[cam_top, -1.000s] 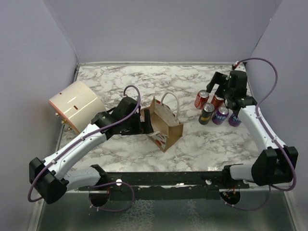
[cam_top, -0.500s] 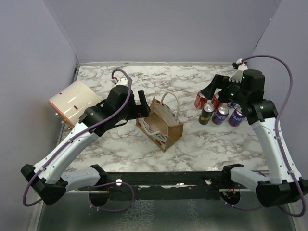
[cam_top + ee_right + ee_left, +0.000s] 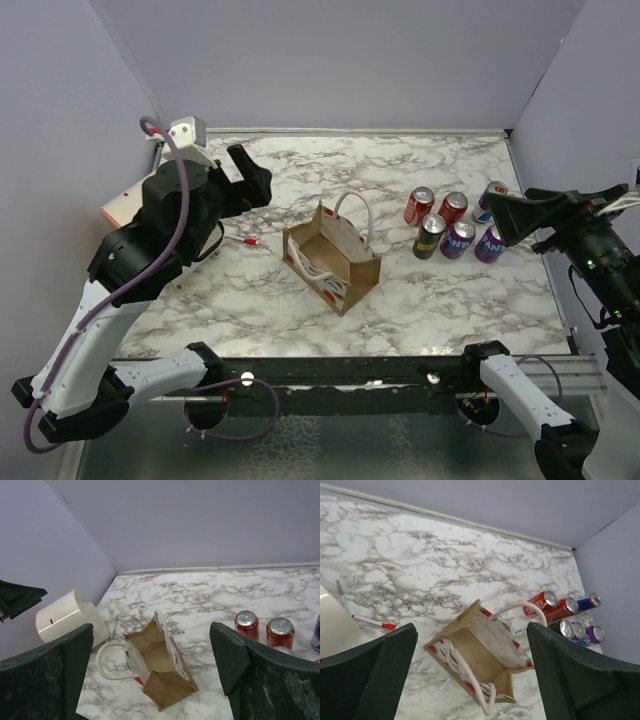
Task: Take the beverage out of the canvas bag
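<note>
The brown canvas bag (image 3: pixel 333 257) stands upright and open mid-table, with white rope handles. Its inside looks empty in the left wrist view (image 3: pixel 480 655) and in the right wrist view (image 3: pixel 160 657). Several beverage cans (image 3: pixel 453 222) stand in a cluster to the bag's right, red, black, purple and blue; they also show in the left wrist view (image 3: pixel 567 617) and the right wrist view (image 3: pixel 262 627). My left gripper (image 3: pixel 247 178) is raised high at the back left, open and empty (image 3: pixel 471 628). My right gripper (image 3: pixel 505 218) is raised at the right edge, open and empty (image 3: pixel 151 627).
A cream cylinder (image 3: pixel 67 615) lies at the far left, mostly hidden behind my left arm in the top view (image 3: pixel 120 205). A pen with a red cap (image 3: pixel 240 241) lies left of the bag. Purple walls close in the back and both sides.
My left gripper has lifted away from the bag's left side, up and to the back left. My right gripper has risen from above the cans and pulled back to the right edge.
</note>
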Controlling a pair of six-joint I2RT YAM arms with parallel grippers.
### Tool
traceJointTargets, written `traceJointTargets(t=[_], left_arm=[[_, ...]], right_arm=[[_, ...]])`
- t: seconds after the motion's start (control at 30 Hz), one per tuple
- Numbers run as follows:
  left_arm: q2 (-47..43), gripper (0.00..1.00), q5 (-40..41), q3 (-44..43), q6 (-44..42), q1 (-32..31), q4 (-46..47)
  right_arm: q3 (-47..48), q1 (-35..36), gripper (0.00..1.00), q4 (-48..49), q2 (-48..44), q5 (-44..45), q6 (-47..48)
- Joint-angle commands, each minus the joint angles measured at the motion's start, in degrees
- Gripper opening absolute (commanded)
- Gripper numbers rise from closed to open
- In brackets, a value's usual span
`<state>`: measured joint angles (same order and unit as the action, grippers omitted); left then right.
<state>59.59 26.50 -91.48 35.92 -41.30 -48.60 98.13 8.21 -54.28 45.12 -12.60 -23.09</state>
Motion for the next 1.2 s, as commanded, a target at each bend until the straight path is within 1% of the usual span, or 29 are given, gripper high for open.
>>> traceJointTargets(t=[0.0, 0.13, 0.3, 0.37, 0.6, 0.8, 1.07, 1.17], left_arm=[[-2.4, 0.95, 6.2, -4.5, -1.9, 0.2, -4.1], [-5.1, 0.94, 7.5, -5.0, 0.1, 0.2, -5.3], [-8.8, 0.92, 8.8, -3.2, 2.4, 0.2, -6.2], [-9.7, 0.92, 9.4, -2.6, 2.5, 0.2, -6.2], [-10.0, 0.91, 10.9, -3.1, 2.7, 0.2, -7.3], [-10.6, 0.91, 10.8, -2.1, 4.0, 0.2, -8.4], [-10.6, 0.91, 11.2, -1.4, 3.6, 0.2, -7.9], [-10.4, 0.91, 11.2, -1.0, 3.4, 0.2, -7.6]], right_arm=[[0.3, 0.1, 0.99, -7.0, 0.6, 4.6, -7.0], [-0.8, 0.1, 0.99, -7.5, -1.5, 8.5, -11.1], [1.3, 0.1, 0.99, -12.4, 0.1, 12.5, -11.8], [1.2, 0.1, 0.99, -12.8, 0.5, 13.3, -11.7], [-0.7, 0.1, 0.99, -11.4, 0.1, 14.1, -11.8], [2.4, 0.1, 0.99, -15.6, 3.8, 18.9, -13.4], [1.5, 0.1, 0.99, -14.1, 3.5, 18.7, -14.5], [1.2, 0.1, 0.99, -13.3, 4.1, 17.1, -12.3]])
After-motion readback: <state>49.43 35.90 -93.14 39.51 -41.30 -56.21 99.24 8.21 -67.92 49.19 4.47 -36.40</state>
